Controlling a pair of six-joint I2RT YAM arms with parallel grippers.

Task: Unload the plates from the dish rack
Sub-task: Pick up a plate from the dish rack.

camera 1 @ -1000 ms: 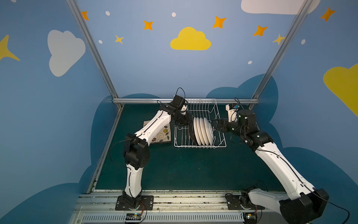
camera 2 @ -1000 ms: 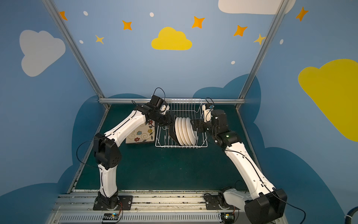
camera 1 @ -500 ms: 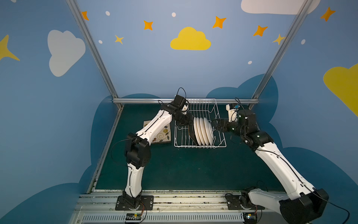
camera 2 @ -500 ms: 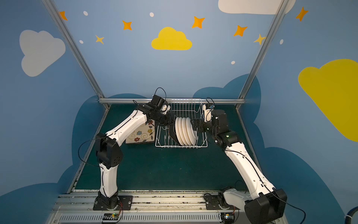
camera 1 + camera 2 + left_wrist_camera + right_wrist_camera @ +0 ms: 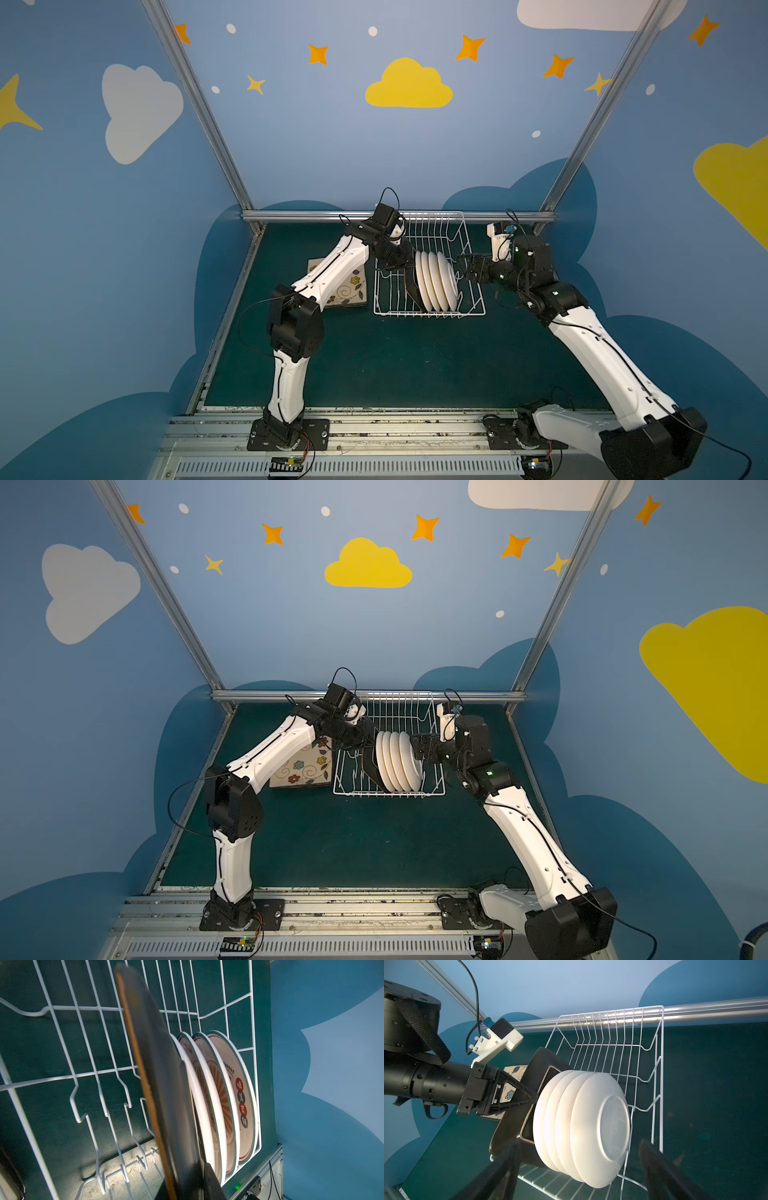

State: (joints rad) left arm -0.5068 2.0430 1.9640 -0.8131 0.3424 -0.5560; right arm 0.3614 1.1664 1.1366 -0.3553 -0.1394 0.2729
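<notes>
The white wire dish rack (image 5: 428, 314) (image 5: 390, 794) stands at the back of the green mat. Several round white plates (image 5: 436, 280) (image 5: 591, 1118) stand on edge in it, their printed faces showing in the left wrist view (image 5: 226, 1095). A black-backed square plate (image 5: 411, 286) (image 5: 153, 1064) (image 5: 544, 1064) leans beside them. My left gripper (image 5: 405, 266) (image 5: 187, 1184) is shut on this plate's upper edge, one finger on each face. My right gripper (image 5: 467, 266) (image 5: 581, 1178) hovers open at the rack's right side, its fingers wide on either side of the round plates, touching none.
A flat stack of flower-patterned square plates (image 5: 351, 286) (image 5: 301, 766) lies on the mat left of the rack, partly under my left arm. An aluminium rail (image 5: 316, 215) runs just behind the rack. Open green mat (image 5: 415, 361) stretches in front.
My left gripper's jaws have closed in on the black square plate, and the left elbow has shifted slightly. The right arm has shifted slightly to the right; the round plates have not moved.
</notes>
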